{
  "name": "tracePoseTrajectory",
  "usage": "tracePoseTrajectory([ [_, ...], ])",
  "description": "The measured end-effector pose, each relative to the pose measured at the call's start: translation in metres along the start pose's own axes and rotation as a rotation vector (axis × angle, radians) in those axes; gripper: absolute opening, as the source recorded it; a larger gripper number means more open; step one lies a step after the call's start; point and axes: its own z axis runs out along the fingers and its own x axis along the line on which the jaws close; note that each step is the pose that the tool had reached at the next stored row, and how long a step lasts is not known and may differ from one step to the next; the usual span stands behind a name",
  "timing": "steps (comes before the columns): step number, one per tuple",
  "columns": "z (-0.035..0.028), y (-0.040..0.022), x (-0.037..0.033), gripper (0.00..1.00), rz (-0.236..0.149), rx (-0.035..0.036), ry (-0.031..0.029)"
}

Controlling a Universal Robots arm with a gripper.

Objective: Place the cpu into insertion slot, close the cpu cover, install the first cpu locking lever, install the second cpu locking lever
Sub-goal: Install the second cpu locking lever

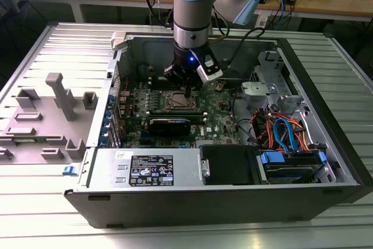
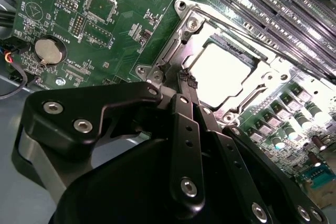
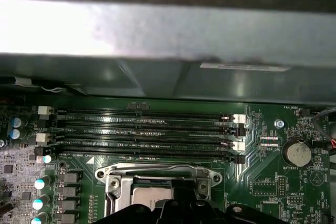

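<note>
The cpu [image 2: 223,71], a pale silver square, lies flat in its socket on the green motherboard [image 2: 121,35]; it also shows in the first wrist view [image 3: 149,196]. The cpu cover [image 2: 260,90], a silver frame, lies down around it [image 3: 157,173]. My gripper [image 2: 186,78] hangs right at the socket's corner with its black fingers [image 2: 185,129] pressed together and nothing visible between them. A thin metal locking lever [image 2: 169,53] runs along the socket's side just beyond the fingertips. In the exterior view my gripper [image 1: 186,93] is low over the socket [image 1: 176,102] inside the open computer case.
Memory slots [image 3: 147,129] run beside the socket, and a coin battery [image 3: 297,153] sits near them. A long black card [image 1: 169,125], a power supply [image 1: 145,170] and coloured cables [image 1: 280,129] crowd the case. A grey fixture [image 1: 52,109] lies on the exterior view's left.
</note>
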Motion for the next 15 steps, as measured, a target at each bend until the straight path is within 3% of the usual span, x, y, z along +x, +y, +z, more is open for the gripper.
tracePoseTrajectory([
  [15, -0.0004, -0.0066, 0.0003, 0.11, 0.000, 0.0051, 0.0002],
])
